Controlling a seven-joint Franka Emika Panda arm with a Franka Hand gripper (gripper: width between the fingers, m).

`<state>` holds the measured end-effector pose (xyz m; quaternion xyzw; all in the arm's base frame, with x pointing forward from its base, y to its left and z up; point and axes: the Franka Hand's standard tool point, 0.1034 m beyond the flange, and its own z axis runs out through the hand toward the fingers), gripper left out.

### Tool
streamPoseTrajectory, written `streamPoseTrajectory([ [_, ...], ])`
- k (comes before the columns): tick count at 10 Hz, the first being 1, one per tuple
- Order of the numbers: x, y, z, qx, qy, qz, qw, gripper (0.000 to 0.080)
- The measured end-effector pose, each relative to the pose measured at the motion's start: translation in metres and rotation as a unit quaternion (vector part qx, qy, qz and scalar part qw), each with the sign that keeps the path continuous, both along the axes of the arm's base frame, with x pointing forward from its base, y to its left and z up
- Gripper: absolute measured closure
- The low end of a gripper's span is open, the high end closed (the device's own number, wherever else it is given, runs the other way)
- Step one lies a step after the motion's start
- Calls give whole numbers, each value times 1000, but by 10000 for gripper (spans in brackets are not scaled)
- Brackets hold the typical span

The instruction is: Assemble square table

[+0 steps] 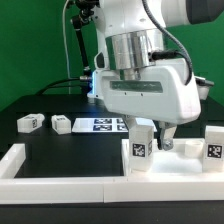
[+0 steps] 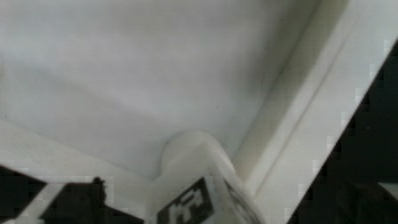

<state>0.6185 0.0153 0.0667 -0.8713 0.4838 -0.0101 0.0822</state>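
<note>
Tabletop (image 1: 185, 168) is lying near on the bench (image 1: 70, 148), toward the exterior view's right, one leg (image 1: 140, 148) standing on it; fingers (image 1: 167, 140) are hanging apart around that leg, a second leg (image 1: 213, 143) farther right.

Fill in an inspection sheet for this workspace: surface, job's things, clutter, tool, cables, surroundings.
Surface: black table, edged by white wall bars at the front.
Job's things: tabletop at the exterior view's right. Two legs stand upright on it. Two more lie loose on the table at the left.
Clutter: nothing seen.
Tool: tool hangs over the tabletop beside the nearer upright leg. It is open.
Cables: black cable arcs behind the arm.
Surroundings: marker board flat behind the tool; green backdrop.
</note>
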Motion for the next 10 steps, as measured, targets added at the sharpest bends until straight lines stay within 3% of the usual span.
streamPoseTrajectory([
  [1,0,-1,0,-11,-6,62,998,151],
  [3,6,-5,7,-51,-15,253,966,151],
  [4,10,-8,10,-53,-20,287,956,151],
  [5,8,-7,9,-49,-14,246,968,279],
  [6,8,-8,8,-50,-14,248,967,279],
  [7,8,-7,8,-47,-11,219,975,417],
  [8,7,-8,7,-44,-5,175,984,505],
  [10,7,-9,7,-40,1,125,991,505],
])
